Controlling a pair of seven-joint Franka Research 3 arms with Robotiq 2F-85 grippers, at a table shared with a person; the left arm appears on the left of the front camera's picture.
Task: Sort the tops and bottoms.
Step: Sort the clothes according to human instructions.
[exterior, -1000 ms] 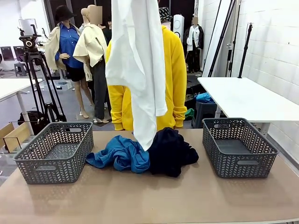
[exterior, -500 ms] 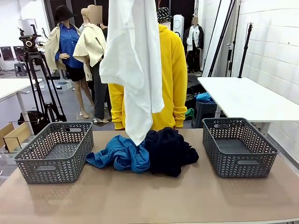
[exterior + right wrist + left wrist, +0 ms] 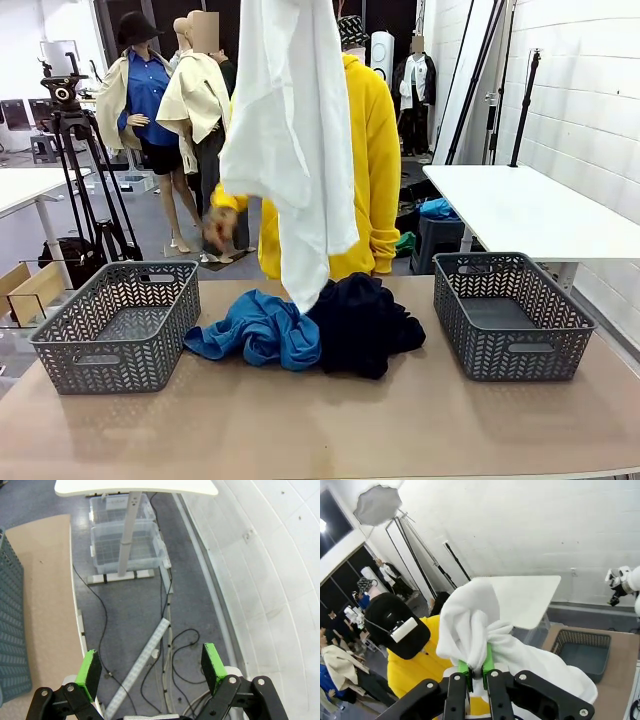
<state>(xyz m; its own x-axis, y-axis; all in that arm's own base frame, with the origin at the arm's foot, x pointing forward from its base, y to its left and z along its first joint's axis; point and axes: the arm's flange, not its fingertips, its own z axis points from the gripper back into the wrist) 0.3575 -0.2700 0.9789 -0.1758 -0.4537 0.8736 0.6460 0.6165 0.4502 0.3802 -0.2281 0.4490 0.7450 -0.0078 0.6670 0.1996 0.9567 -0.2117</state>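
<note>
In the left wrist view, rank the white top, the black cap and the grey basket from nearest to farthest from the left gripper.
1. The white top: pinched between the pads of the left gripper, bunched just above them.
2. The black cap: at the picture's left, beyond the cloth.
3. The grey basket: at the picture's right, far off on the table.

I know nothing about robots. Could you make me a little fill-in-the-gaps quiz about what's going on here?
1. The left gripper is ____ on the white top, which hangs above the table.
2. The right gripper is ____, holding nothing.
3. The blue top lies to the robot's ____ of the dark bottoms.
4. The person across the table wears ____.
Missing words: shut; open; left; yellow.
</note>
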